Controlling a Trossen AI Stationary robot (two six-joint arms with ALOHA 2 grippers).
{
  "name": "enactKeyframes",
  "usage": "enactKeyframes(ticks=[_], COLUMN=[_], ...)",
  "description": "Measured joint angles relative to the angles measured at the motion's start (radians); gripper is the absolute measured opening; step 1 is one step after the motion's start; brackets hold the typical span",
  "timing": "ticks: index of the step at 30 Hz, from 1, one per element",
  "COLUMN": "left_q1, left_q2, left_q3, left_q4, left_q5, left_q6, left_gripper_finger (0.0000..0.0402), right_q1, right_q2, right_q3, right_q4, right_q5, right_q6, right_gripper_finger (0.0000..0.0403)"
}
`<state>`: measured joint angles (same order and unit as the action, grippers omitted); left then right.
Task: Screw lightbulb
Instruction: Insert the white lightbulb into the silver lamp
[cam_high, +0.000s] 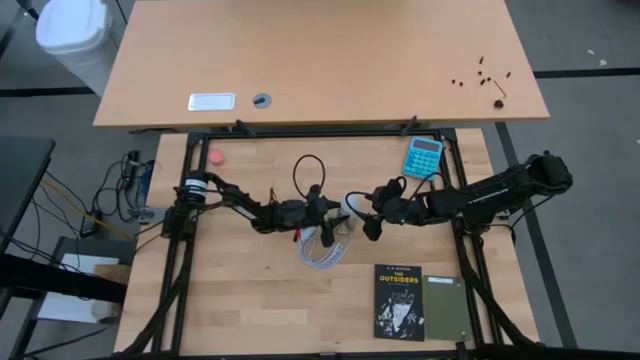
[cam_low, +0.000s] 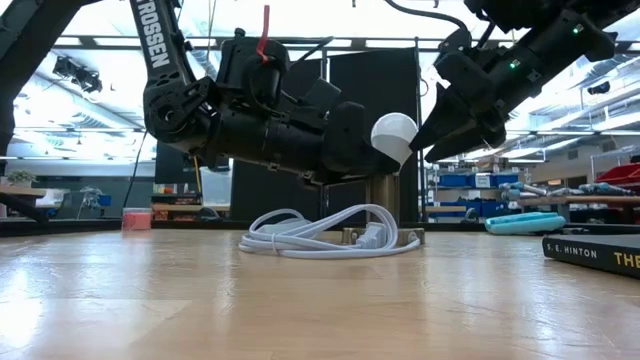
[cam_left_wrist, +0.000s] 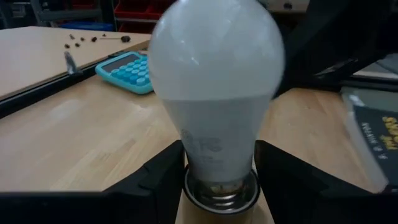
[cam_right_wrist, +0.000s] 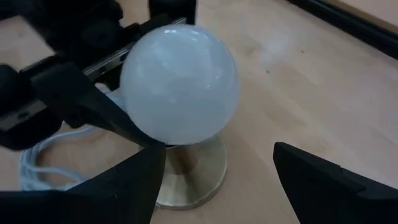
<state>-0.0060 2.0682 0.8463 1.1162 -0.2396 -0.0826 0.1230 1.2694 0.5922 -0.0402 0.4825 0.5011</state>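
Observation:
The lightbulb (cam_left_wrist: 214, 81), white with a grey metal screw base, is held by my left gripper (cam_left_wrist: 221, 190) over the middle of the table. Its globe (cam_low: 395, 135) points nearly straight up. A brass-coloured socket (cam_right_wrist: 193, 177) stands on the table just beneath the bulb. My right gripper (cam_right_wrist: 217, 186) is open close to the globe on its right side. Its fingers slant down toward the globe and stand apart on either side without touching it. My left gripper pinches the bulb's narrow neck (cam_left_wrist: 217, 158), just above the metal screw base, between its two fingers (cam_left_wrist: 158, 183). The fingers come nearly level from the table's left, across the bulb's length. The bulb has its base at the socket and its globe above the fingertips.
A coiled white cable (cam_high: 325, 248) lies beside the socket on its near side. A blue calculator (cam_high: 423, 157) sits at the far right, a black book (cam_high: 400, 300) near the front right, and a small pink thing (cam_high: 216, 157) at the far left.

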Motion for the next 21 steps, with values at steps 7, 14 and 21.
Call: enactKeyframes(ticks=[7, 14, 21], left_q1=[-0.011, -0.012, -0.014], left_q2=[0.000, 0.000, 0.000], left_q3=[0.000, 0.000, 0.000], left_q4=[0.038, 0.029, -0.001], left_q5=[-0.001, -0.002, -0.003], left_q6=[0.056, 0.053, 0.053], left_gripper_finger=[0.0197, 0.0197, 0.0198], right_q1=[0.000, 0.000, -0.003], right_q2=[0.000, 0.000, 0.000], right_q3=[0.000, 0.000, 0.000], right_q4=[0.056, 0.064, 0.067], right_q5=[-0.089, -0.091, -0.091], right_q6=[-0.025, -0.026, -0.026], right_gripper_finger=[0.0309, 0.0309, 0.0309])
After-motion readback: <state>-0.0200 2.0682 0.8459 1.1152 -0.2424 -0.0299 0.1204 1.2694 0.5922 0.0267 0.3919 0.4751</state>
